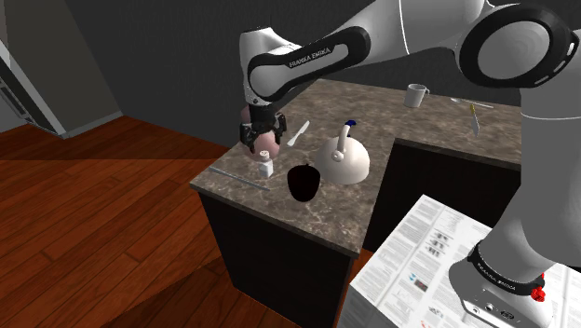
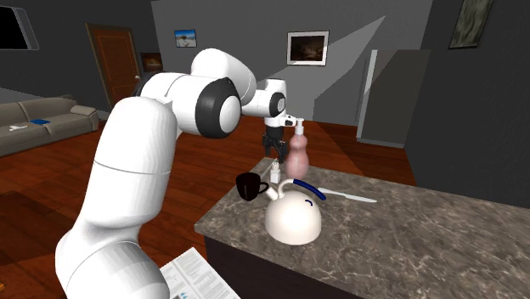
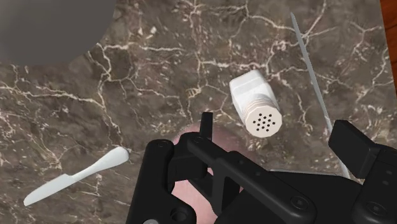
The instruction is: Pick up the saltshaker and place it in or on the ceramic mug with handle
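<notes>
Wrist view reveals the perforated cap of the white squarish saltshaker [image 3: 254, 100], standing on the veined brown marble table [image 3: 159, 70] beneath the black tool [image 3: 275, 127], its fingers parted; shoulder view adds a glossy black mug [image 1: 303, 183] nearby.

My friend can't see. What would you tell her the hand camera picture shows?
A white saltshaker stands on a dark marble counter, under the open black gripper, which does not touch it. A white utensil lies nearby.

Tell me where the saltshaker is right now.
In the shoulder view the saltshaker sits near the left edge of the counter, just below the end effector, with the black mug to its right.
</notes>
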